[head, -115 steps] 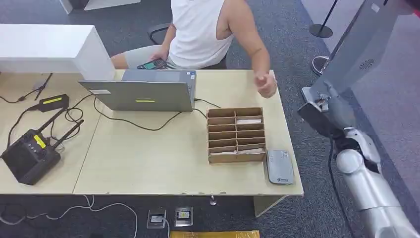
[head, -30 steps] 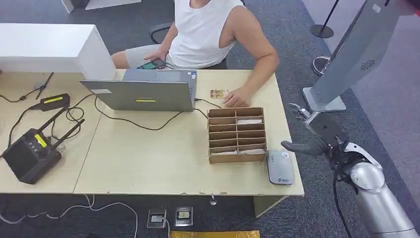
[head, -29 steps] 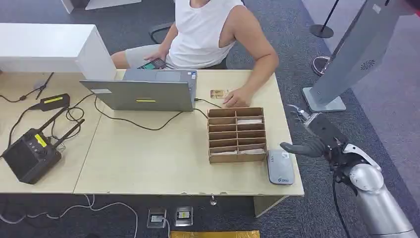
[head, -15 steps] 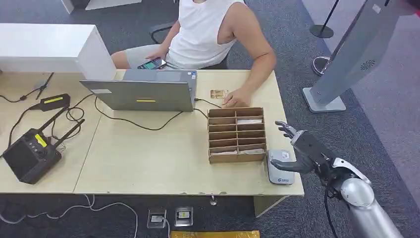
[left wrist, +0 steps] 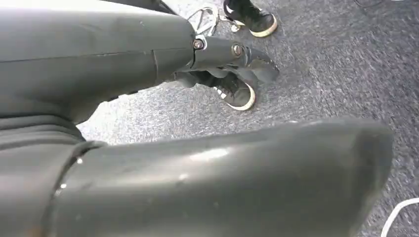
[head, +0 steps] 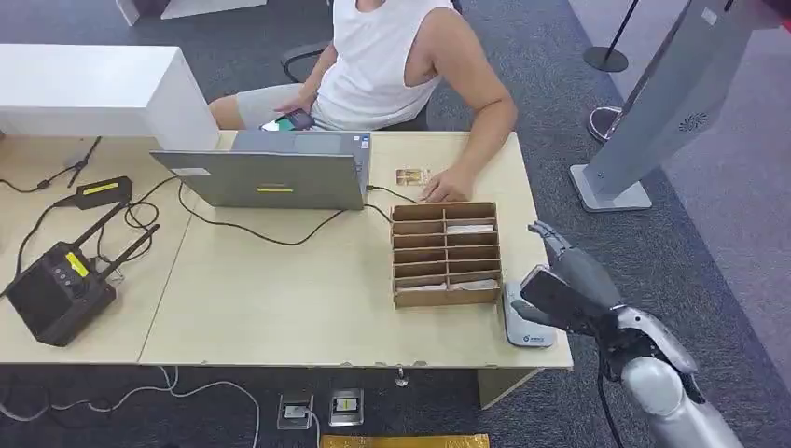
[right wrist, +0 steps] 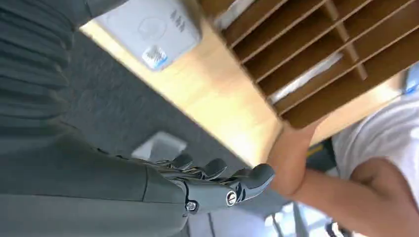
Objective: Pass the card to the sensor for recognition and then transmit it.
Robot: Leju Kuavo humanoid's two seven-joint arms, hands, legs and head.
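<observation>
While right hand (head: pixel 562 283) hovers empty, fingers apart, over sensor (head: pixel 527 327), person's hand (head: pixel 444 186) rests beside card (head: pixel 410 175) behind cardboard organizer (head: pixel 445 254); left hand's (left wrist: pixel 207 163) state unclear.

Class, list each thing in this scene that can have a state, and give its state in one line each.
Laptop: open, cable plugged in.
Card: flat on table, at person's hand.
Cardboard organizer: some slots holding cards.
Sensor: flat on table, nothing on it.
Right hand: empty, fingers apart.
Left hand: empty, hanging over floor.

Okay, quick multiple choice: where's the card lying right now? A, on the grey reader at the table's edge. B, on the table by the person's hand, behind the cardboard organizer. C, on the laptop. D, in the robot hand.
B: the card lies flat on the table beside the person's hand, behind the cardboard organizer.
</observation>
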